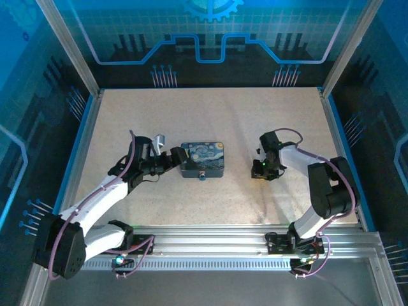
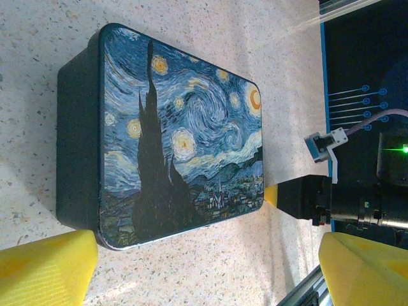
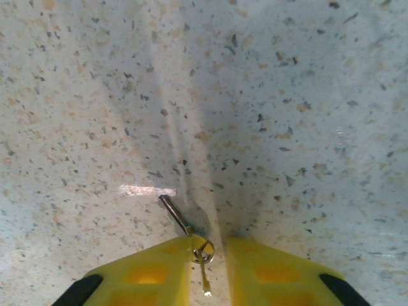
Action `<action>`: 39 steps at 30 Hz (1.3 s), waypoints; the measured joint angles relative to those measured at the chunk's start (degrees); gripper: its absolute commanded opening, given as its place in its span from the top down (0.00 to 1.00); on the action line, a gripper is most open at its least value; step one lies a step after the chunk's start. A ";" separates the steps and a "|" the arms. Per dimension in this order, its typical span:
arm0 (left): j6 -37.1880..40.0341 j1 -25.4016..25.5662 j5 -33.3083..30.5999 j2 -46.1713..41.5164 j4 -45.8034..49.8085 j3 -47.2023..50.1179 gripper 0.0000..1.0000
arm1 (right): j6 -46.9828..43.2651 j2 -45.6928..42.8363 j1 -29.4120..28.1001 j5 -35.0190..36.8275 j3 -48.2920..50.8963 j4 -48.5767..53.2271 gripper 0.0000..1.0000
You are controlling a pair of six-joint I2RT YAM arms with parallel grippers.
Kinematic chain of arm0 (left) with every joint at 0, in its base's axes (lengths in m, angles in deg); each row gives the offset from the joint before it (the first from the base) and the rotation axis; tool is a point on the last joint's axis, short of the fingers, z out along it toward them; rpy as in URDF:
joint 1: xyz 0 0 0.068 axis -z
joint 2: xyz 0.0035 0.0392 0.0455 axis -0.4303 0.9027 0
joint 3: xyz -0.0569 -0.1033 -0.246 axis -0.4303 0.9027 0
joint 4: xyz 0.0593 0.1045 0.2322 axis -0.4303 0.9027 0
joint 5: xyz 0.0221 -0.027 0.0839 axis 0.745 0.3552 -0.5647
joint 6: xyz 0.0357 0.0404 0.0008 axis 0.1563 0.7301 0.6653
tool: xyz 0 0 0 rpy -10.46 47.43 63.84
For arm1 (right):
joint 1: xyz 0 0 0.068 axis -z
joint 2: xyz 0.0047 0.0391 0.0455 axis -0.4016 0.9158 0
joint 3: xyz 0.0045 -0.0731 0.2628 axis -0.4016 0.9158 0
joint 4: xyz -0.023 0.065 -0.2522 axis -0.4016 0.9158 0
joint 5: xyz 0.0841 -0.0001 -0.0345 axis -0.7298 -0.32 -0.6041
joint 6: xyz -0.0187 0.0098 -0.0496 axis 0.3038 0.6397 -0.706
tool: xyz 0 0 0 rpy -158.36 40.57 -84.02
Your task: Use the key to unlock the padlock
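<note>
Padlock [image 1: 201, 176] shows as a tiny bluish spot against the near side of the tin box [image 1: 203, 159]. It is too small from above to tell how its shackle stands. The box lies flat in the middle of the desk [image 1: 223, 115], its painted night-sky lid facing up.

The key [image 3: 176, 214] lies flat on the desk to the right of the box, under the right gripper [image 1: 260, 171]. In the right wrist view its thin dark shaft slants across the speckled surface and ends in a small ring [image 3: 203, 253]. The ring sits in the gap between the two yellow fingers [image 3: 146, 274], right against one finger's edge and clear of the other. Those jaws stand a little apart with their tips down at the desk, clamped on nothing.

The left gripper [image 1: 174, 159] hovers just left of the box, pointing at its left end. In the left wrist view its yellow fingers [image 2: 44, 268] are spread wide — the box lies ahead of them, untouched.
</note>
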 measured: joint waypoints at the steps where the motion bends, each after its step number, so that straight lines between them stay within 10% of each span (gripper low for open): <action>1: 0.00 0.00 0.00 -0.09 0.07 0.00 0.09 | 0.07 0.07 -0.13 0.15 -0.11 0.11 0.84; 26: -5.33 0.44 1.36 -2.08 -0.11 -0.07 0.11 | 4.22 -11.93 -1.22 -7.93 7.13 -10.97 1.00; 39: -10.05 9.90 2.19 2.89 -3.91 -8.68 0.28 | 9.46 -28.04 -9.66 -11.54 10.34 -27.41 1.00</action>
